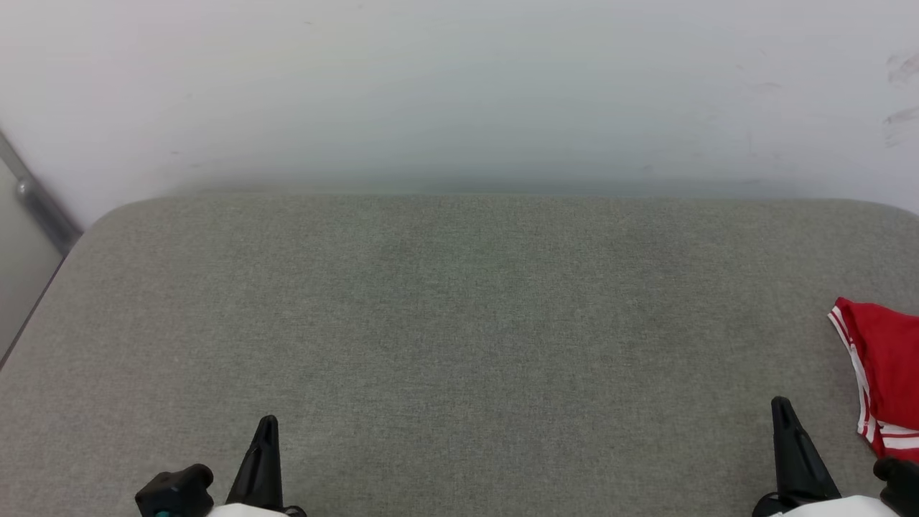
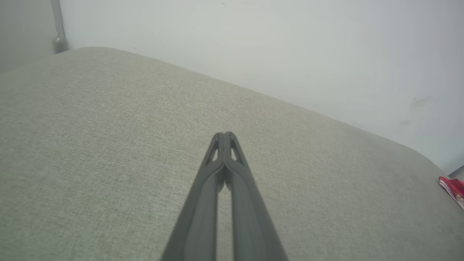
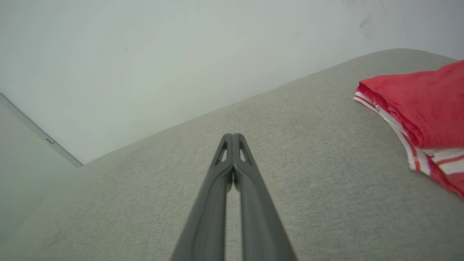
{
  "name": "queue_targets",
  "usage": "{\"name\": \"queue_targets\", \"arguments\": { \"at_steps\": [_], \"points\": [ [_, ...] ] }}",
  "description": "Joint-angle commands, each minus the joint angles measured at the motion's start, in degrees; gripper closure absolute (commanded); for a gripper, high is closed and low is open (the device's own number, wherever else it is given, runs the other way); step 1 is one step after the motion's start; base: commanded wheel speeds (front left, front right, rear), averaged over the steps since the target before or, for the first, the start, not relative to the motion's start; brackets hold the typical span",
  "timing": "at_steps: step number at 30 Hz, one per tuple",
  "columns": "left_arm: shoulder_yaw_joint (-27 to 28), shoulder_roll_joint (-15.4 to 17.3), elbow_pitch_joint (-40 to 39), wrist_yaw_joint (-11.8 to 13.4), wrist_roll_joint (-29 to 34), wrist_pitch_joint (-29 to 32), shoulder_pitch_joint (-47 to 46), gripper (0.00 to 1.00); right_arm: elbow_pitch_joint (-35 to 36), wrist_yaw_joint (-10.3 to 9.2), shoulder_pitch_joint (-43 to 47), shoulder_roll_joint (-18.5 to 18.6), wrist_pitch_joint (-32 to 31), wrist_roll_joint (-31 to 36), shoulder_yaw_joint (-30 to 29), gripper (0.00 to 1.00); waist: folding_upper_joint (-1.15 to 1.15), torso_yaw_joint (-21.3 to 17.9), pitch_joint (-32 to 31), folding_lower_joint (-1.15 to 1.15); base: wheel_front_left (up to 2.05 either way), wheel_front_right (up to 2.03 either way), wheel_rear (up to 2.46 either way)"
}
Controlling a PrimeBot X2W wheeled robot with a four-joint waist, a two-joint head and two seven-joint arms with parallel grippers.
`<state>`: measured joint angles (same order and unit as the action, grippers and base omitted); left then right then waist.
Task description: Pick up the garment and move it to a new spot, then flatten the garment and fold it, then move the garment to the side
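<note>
Red white-trimmed jersey T-shirt (image 1: 887, 359): lay at right frame edge, ungrasped. Both jaws clenched, empty. Folding seemingly done; shirt already set aside, no further pick-up needed.

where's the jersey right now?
Head view: the garment lies at the far right edge of the grey cushion, just right of the right gripper, whose jaws are shut and empty.

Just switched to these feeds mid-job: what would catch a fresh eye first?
The red garment, with white-and-red striped trim, lies folded at the far right edge of the grey padded surface, cut off by the head view's border. The left hand and the right hand sit at that view's lower corners. Both are shut, hold nothing and are apart from the garment.
</note>
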<state>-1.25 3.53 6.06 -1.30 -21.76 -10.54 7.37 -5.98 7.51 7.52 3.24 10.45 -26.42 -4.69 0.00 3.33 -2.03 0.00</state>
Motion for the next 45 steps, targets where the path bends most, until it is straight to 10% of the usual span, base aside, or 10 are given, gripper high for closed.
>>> {"name": "queue_targets", "arguments": {
  "at_steps": [1, 45],
  "points": [
    [0.4, 0.3, -0.4, -0.4, -2.7, 0.5, -1.9, 1.00, 0.4, -0.01, -1.8, 0.0, -0.5, -2.5, -0.2, 1.00, 0.00, 0.0, 0.0, 0.00, 0.00, 0.00, 0.00],
    [4.0, 0.1, 3.9, -3.5, -38.7, 8.9, -8.3, 1.00, -4.0, -0.01, -8.5, -0.1, -9.2, -35.9, -1.0, 1.00, 0.00, -1.4, 0.9, 0.00, 0.00, 0.00, 0.00]
  ]
}}
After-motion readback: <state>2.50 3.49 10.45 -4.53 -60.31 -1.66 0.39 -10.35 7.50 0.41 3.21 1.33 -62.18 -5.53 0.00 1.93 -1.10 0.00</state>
